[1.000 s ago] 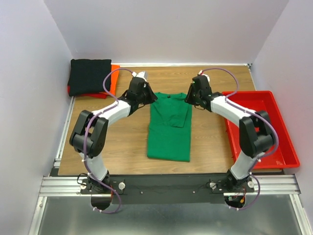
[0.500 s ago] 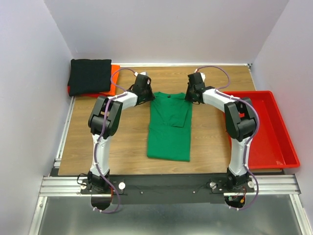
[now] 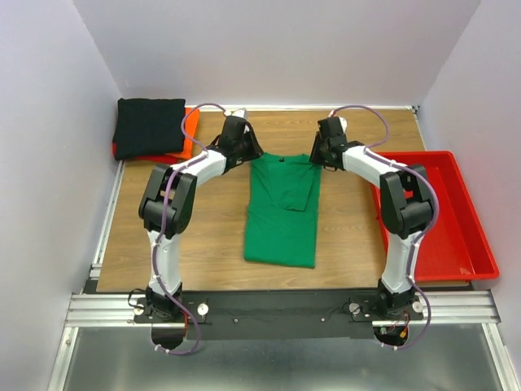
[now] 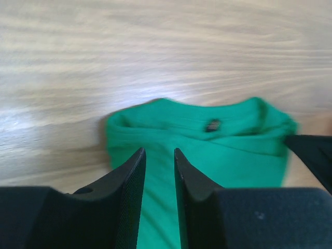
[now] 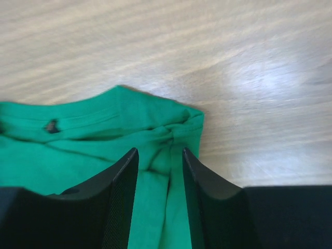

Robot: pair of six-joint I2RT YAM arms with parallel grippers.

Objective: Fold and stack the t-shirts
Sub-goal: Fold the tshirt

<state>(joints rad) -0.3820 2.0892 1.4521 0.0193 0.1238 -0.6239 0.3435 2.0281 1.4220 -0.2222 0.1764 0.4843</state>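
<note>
A bright green t-shirt point(image 3: 281, 213) lies folded into a long strip mid-table, collar at the far end, one sleeve part folded over its upper half. A folded black t-shirt point(image 3: 149, 126) rests on an orange-red one point(image 3: 190, 130) at the back left. My left gripper point(image 3: 248, 153) hovers at the green shirt's far left corner, open, with nothing between its fingers point(image 4: 132, 179); green cloth point(image 4: 233, 150) lies beneath. My right gripper point(image 3: 319, 155) sits over the far right corner, open above the bunched cloth point(image 5: 171, 135).
A red plastic tray point(image 3: 468, 240) stands at the right edge of the wooden table point(image 3: 203, 236). White walls close in the back and sides. A metal rail point(image 3: 277, 309) carrying the arm bases runs along the near edge.
My left gripper's jaws have parted. The right jaws have opened a little wider. Both wrists have drawn slightly back; the green shirt lies still.
</note>
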